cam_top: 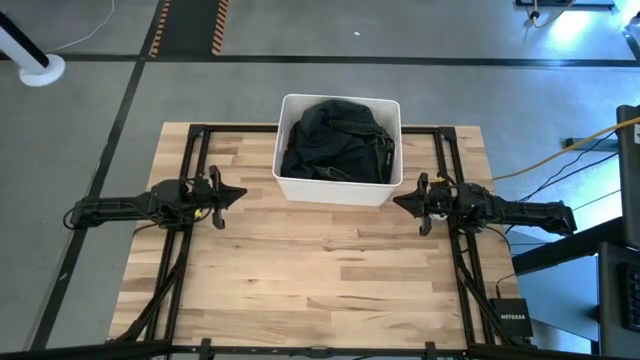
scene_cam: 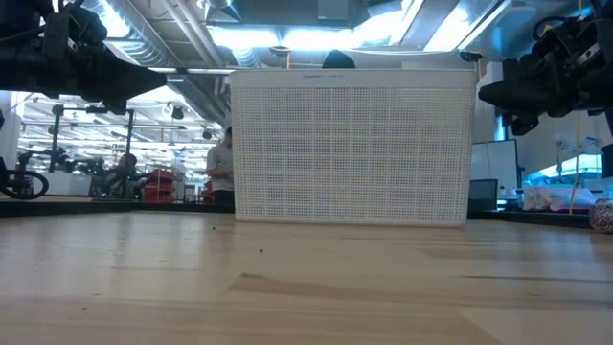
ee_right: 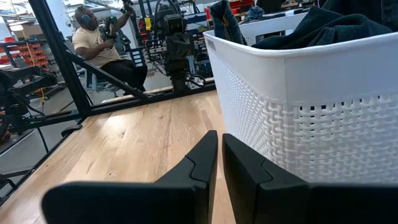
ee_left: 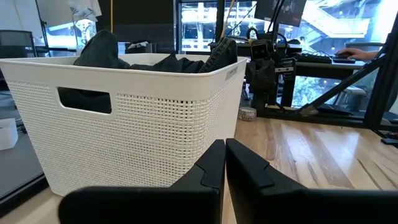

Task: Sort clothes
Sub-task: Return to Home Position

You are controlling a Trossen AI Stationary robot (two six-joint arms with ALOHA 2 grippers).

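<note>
Looking down, black clothes (cam_top: 335, 140) fill the bin (cam_top: 338, 190); the left gripper (cam_top: 238, 193) and right gripper (cam_top: 398, 201) flank it, not touching. Low view: both hang above the table (scene_cam: 306, 287) beside the bin. Wrist views: each pair of jaws pressed together, facing the bin.

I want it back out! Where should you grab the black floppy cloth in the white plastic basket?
Pinch a raised fold near the middle of the black floppy cloth, coming straight down from above. It heaps up to the rim, and the walls of the white plastic basket block every side, so only the top is open.
</note>
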